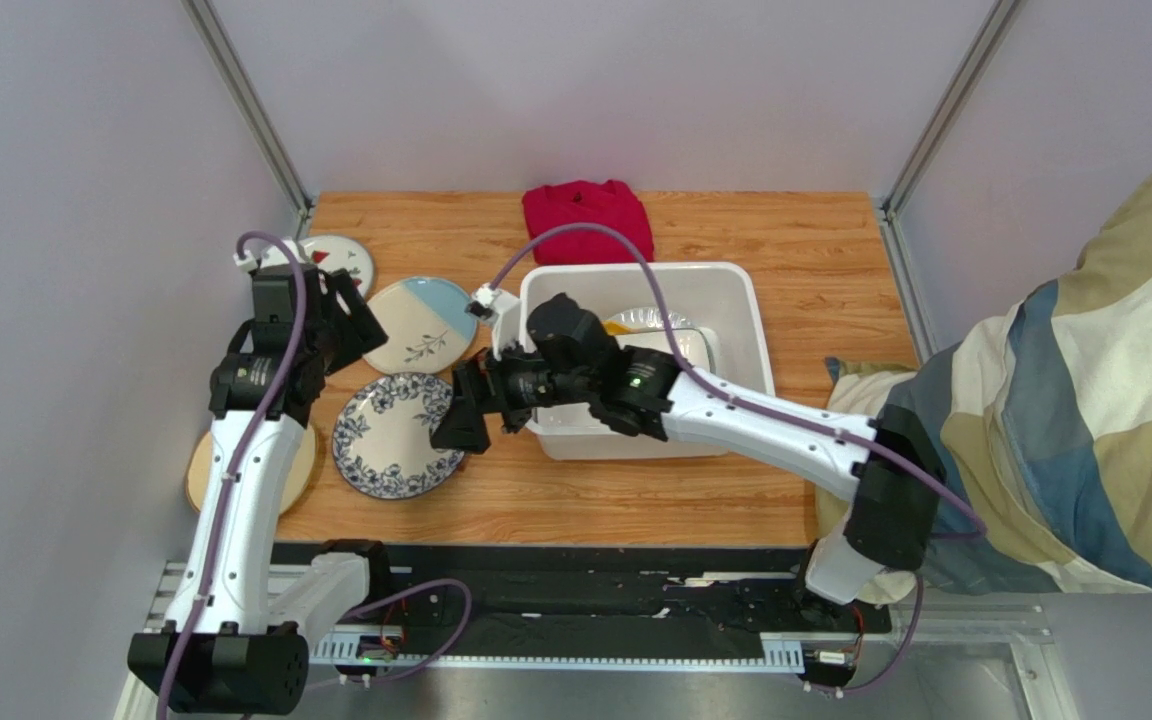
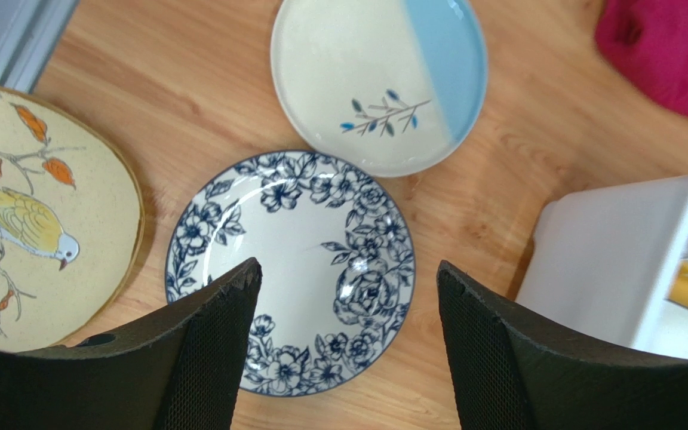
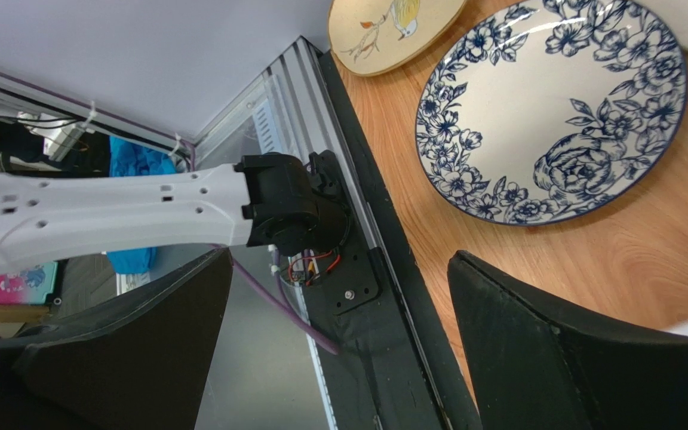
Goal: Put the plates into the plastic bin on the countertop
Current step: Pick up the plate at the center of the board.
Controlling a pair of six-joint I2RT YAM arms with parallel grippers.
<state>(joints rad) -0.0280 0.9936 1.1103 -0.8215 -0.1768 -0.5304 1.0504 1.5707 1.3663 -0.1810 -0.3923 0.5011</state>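
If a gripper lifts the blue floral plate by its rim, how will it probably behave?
The blue floral plate looks glazed and shiny, so probably stiff but slippery in a pinch. It lies flat on the countertop, so the rim may be hard to get under. It looks ceramic, likely breakable if dropped.

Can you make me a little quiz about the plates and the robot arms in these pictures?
1. True or false: the blue floral plate lies inside the plastic bin.
2. What lies just behind the bin? A) a red cloth B) a yellow cup C) a spoon
3. Do the fingers of the left gripper hold anything?
Key: 1 false, it lies on the countertop; 2 A; 3 no, they are open and empty.
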